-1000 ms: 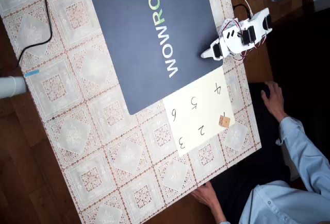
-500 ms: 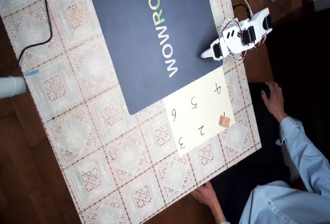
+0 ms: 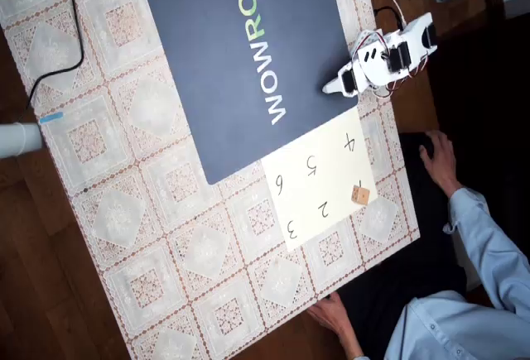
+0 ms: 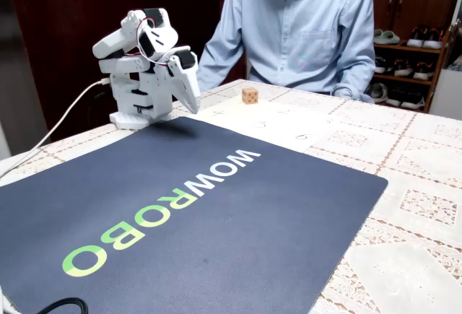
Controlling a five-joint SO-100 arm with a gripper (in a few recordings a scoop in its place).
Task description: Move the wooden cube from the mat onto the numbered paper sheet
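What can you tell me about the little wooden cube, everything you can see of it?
The wooden cube is small, light tan, with dark specks on its faces, like dice pips. It sits flat on the numbered paper sheet, near the edge closest to the seated person, beside where the 1 would be. Nothing else touches it; the gripper is apart, over the mat's corner.

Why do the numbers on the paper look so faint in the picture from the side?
In the fixed view the numbered paper sheet lies far off at a shallow angle, pale and washed out; in the overhead view its digits read clearly, with the wooden cube sharp beside them.
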